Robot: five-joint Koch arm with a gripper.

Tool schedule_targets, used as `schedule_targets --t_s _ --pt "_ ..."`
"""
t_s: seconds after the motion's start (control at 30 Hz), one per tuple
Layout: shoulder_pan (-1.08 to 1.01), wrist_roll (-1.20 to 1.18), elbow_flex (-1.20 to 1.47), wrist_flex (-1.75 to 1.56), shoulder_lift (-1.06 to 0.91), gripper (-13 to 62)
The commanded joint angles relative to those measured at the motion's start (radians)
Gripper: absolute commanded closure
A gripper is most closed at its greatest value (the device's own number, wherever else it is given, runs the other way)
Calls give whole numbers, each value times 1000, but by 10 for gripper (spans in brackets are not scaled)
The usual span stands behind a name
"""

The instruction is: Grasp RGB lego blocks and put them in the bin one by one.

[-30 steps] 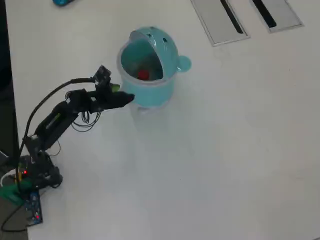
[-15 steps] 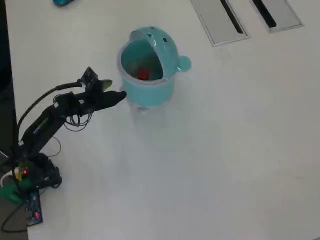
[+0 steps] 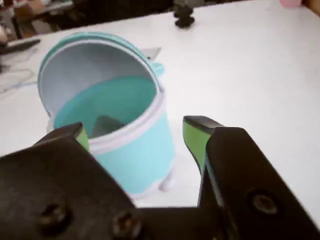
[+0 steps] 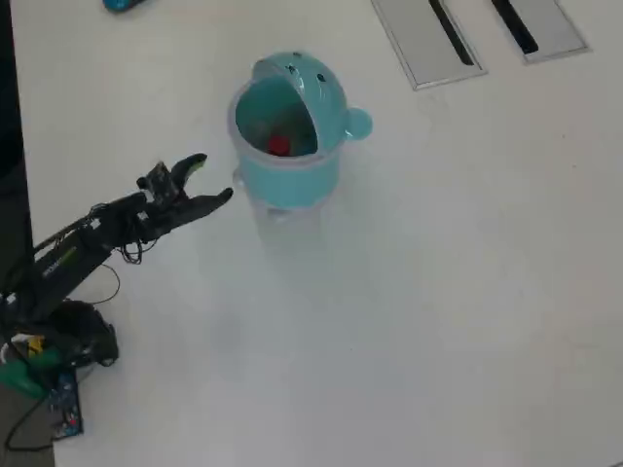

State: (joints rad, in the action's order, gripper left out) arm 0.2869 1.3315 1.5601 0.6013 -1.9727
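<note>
Pincer (image 4: 212, 177) wide open, empty, just left of bin (image 4: 292, 180) in overhead view; red block (image 4: 279, 145) inside bin.

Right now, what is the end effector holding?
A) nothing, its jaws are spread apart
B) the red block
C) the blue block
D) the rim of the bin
A: in the overhead view the end effector has its jaws spread beside the bin with nothing between them, and the wrist view shows the same empty gap; a red block lies inside the bin.
</note>
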Motion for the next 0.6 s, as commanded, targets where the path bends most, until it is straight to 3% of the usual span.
schedule_targets --t_s 0.0,0.3,0.57 --pt "-8 -34 -8 -146 -44 138" --pt "-95 -396 221 -414 -138 145" --pt "-150 -607 354 -434 -193 146"
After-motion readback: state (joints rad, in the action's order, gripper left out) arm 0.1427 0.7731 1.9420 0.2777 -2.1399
